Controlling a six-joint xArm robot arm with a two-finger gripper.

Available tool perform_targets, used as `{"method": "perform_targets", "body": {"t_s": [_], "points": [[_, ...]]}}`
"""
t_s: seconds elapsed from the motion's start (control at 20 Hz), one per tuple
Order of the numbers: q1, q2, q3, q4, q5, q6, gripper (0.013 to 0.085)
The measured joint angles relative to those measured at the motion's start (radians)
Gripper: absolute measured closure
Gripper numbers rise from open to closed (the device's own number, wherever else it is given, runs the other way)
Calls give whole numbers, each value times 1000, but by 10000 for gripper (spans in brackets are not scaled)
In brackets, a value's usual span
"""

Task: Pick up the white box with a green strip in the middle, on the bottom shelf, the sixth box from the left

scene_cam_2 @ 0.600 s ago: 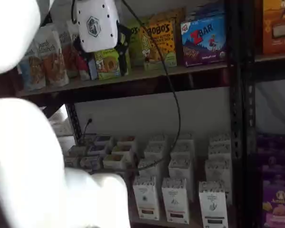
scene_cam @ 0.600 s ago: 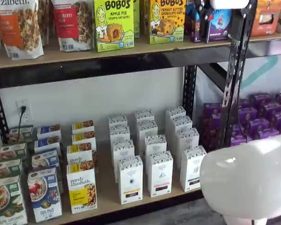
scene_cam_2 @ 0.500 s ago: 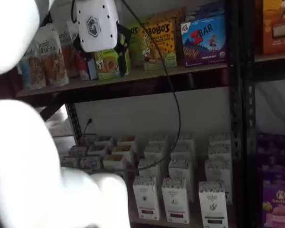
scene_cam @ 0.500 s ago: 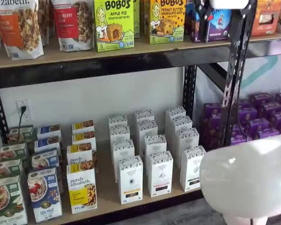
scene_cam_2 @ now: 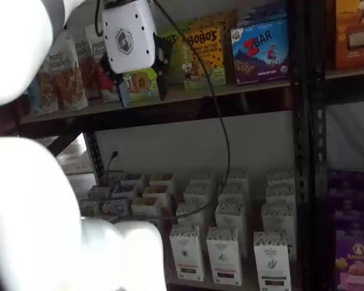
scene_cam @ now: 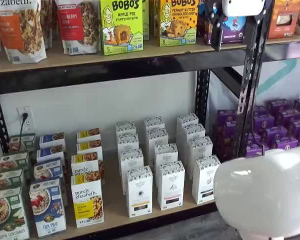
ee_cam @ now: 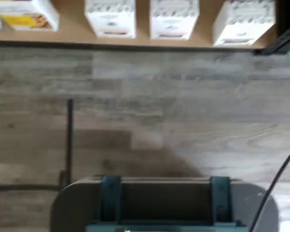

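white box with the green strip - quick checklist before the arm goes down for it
1. White box upright at the front of its row: ok.
2. Green band readable: cannot tell, too faint.
3. Gripper clear of stock, up by the upper shelf: ok.
4. Fingers open: ok, a gap shows between them.
5. Gripper lined up with the box: not ok, far above the bottom shelf.
6. Neighbouring cartons apart from it: ok.

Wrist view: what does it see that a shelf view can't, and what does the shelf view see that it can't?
Only the wrist view shows the wide stretch of floor below the gripper. Only a shelf view shows the Bobo's boxes on the upper shelf and the purple boxes. Both show the bottom shelf with the white box in its front row.
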State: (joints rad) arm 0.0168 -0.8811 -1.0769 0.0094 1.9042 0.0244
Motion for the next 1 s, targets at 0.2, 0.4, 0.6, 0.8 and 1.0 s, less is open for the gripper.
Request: {"method": "perform_targets", "body": {"t_s": [0.2,0.4,0.6,0.8,1.0], "points": [[-11,-14,85,-29,-79,-15,130],[-19,-20,158,-37,-147,-23,130],[-39,-27,240,-28,-229,-39,130],[-54,-51,351,-15,-357,-50,130],[-78,-50,453,15,-470,-75,130]]}}
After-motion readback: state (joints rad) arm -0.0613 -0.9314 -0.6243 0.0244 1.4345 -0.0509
